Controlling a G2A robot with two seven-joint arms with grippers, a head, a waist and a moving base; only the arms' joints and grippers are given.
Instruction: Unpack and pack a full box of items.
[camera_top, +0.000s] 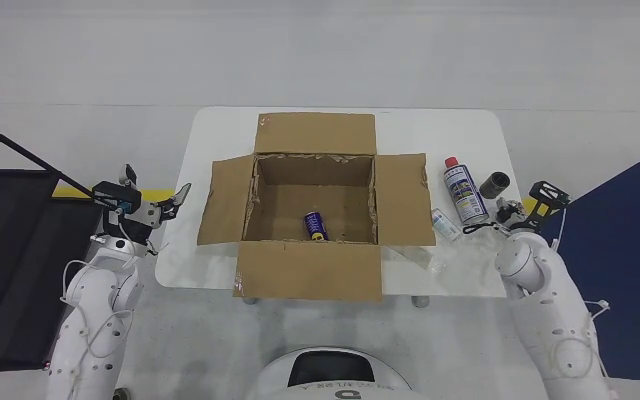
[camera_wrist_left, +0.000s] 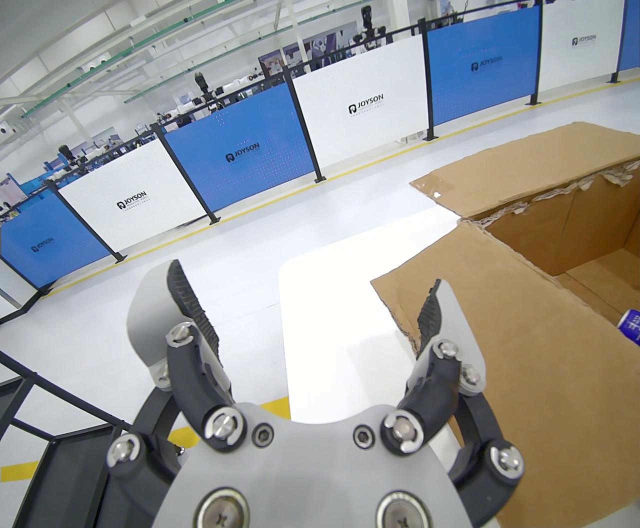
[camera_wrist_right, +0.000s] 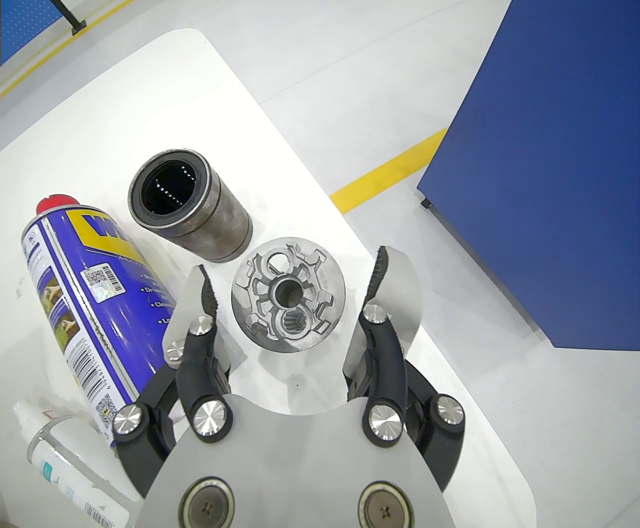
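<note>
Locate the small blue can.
In the top view, the small blue can lies on the floor of the open cardboard box, near its robot-side wall.

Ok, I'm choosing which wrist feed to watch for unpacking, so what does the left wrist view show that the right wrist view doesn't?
Left wrist view, not the right: the open left gripper, the open cardboard box, a blue can inside it. Right wrist view, not the left: the open right gripper, a round metal part framed between its fingers, a metal cylinder, a spray can, a small white bottle. Both: the white table.
</note>
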